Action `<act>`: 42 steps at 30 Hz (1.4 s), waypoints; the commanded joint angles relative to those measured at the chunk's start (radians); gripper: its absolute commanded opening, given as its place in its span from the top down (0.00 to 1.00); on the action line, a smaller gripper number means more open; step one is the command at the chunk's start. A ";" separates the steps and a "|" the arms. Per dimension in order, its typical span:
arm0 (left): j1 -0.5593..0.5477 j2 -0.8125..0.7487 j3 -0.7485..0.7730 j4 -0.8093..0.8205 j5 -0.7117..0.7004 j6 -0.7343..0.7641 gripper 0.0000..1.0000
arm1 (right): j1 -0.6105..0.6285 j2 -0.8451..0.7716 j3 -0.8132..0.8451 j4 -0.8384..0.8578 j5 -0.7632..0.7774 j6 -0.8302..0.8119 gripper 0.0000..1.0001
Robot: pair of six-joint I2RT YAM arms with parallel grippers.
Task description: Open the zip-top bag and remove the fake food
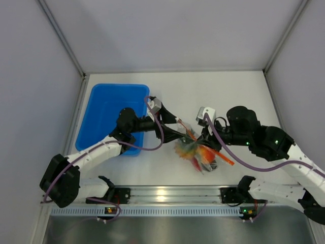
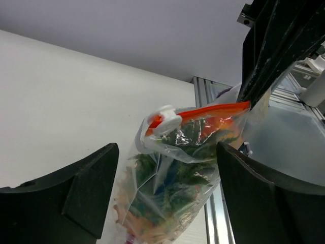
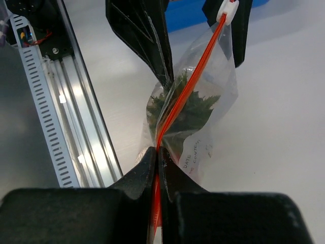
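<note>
Bag point(image 1: 199, 152) is mid-bench between the two arms, its top edge lifted and drawn into a line. Can't tell whether its bottom touches the bench point(image 1: 244, 91).

Right fingers point(image 3: 152, 161) are pinched fully together partway along the orange strip point(image 3: 188, 86), w/ film trapped between them. That reads as an anchor, giving the bag something to pull against.

Slider point(image 3: 227, 11) sits at one end. The strip shows as one unbroken line, so prob. the zip is shut and opening is not yet begun.

Left fingers point(image 2: 89, 190) are spread wide and hold nothing. In the right wrist view they straddle the slider end, one each side. The slider is close to one finger, but contact is unclear. My read: they're lined up to close on the slider and drag it along the strip toward the right fingers. That only works w/ the strip taut and straight, hence the lift.

Food point(image 2: 177, 168) is all inside the bag, green leafy pieces up near the strip and orange/red lower. Its weight bunches low, which keeps the top edge free.

Tray point(image 1: 109, 109) lies left of the bag, partly under the left arm, prob. the drop spot.

Risks: the slider is small, so the left fingers could grab film instead, and the thin plastic may slip from the right pinch.
</note>
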 commanded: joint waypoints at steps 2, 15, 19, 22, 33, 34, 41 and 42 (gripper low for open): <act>-0.022 0.039 0.074 0.102 0.029 -0.001 0.22 | 0.015 -0.033 0.002 0.090 -0.071 -0.028 1.00; -0.094 0.064 0.095 0.102 -0.021 -0.013 0.86 | 0.015 -0.062 -0.045 0.131 -0.042 -0.022 1.00; -0.101 0.065 0.081 0.102 -0.073 -0.021 1.00 | 0.015 -0.066 -0.050 0.131 -0.019 -0.022 1.00; -0.101 0.052 0.055 0.102 -0.126 -0.023 1.00 | 0.016 -0.075 -0.071 0.145 0.044 -0.010 1.00; -0.117 -0.060 -0.034 0.102 -0.189 0.007 1.00 | 0.013 -0.084 -0.044 0.260 0.292 0.111 0.64; -0.119 -0.068 -0.038 0.102 -0.194 0.010 1.00 | 0.013 -0.073 -0.036 0.265 0.289 0.114 0.63; -0.133 -0.079 -0.043 0.102 -0.218 -0.001 1.00 | 0.015 0.051 0.030 0.297 0.234 0.133 0.51; -0.133 -0.080 -0.043 0.102 -0.223 -0.004 1.00 | 0.013 0.066 0.036 0.303 0.178 0.134 0.50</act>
